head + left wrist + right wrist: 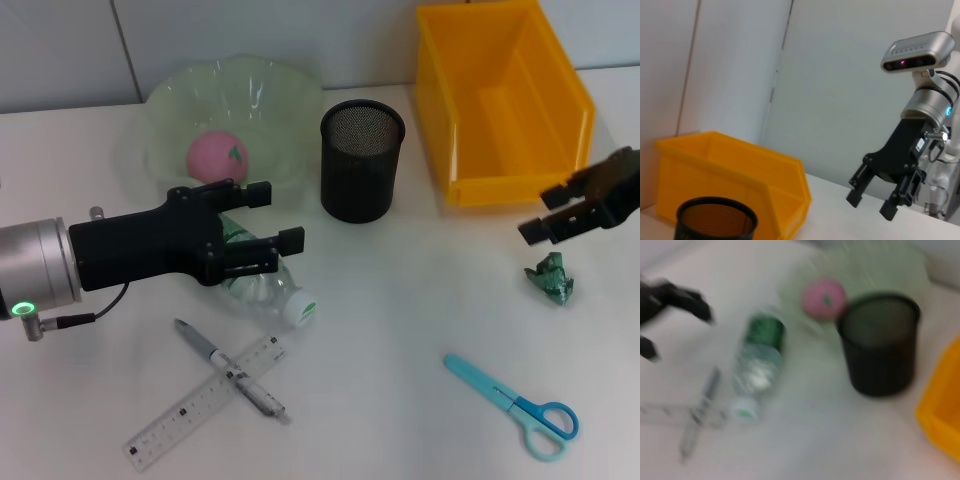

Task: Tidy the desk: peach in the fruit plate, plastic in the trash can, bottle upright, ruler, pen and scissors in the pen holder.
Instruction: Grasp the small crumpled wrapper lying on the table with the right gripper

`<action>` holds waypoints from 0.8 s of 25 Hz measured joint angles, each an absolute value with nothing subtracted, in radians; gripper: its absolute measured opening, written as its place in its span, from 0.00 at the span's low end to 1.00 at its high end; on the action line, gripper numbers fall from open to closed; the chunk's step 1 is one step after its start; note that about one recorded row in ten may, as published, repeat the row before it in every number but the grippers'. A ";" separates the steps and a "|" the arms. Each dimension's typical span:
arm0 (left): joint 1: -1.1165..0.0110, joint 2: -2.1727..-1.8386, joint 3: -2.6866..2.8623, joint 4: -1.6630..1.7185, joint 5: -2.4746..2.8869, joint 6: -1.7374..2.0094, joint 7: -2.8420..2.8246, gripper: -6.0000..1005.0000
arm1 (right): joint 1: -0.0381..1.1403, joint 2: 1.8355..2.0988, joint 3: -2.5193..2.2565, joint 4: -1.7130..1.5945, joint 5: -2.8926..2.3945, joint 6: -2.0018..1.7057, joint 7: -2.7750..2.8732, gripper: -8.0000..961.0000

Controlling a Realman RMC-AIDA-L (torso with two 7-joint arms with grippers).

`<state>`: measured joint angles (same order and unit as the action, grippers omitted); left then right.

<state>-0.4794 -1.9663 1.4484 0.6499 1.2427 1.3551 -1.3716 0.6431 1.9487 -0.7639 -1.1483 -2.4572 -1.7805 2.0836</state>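
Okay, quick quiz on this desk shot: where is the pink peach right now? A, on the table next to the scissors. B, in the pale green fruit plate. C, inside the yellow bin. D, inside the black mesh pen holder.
B: the peach sits inside the translucent green fruit plate at the back of the table, left of the black pen holder; the yellow bin looks empty.
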 joint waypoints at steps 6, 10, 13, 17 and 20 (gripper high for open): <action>-0.477 -1.979 1.407 0.650 1.276 1.358 -1.370 0.81 | 0.687 1.969 -0.852 -1.183 -2.637 -1.777 2.192 0.68; -0.482 -1.992 1.364 0.656 1.336 1.362 -1.373 0.81 | 0.702 1.996 -0.877 -1.181 -2.741 -1.746 2.208 0.68; -0.485 -1.993 1.356 0.655 1.340 1.358 -1.375 0.81 | 0.703 2.009 -0.886 -1.176 -2.765 -1.725 2.203 0.68; -0.488 -1.993 1.351 0.655 1.344 1.354 -1.376 0.81 | 0.686 2.033 -0.932 -1.155 -2.778 -1.657 2.179 0.68; -0.489 -1.993 1.348 0.653 1.344 1.354 -1.376 0.81 | 0.683 2.035 -0.954 -1.125 -2.779 -1.623 2.177 0.68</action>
<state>-0.4890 -1.9932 1.3483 0.6533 1.3444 1.3538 -1.3761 0.6829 2.0351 -0.9536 -1.1249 -2.7788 -1.6232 2.1772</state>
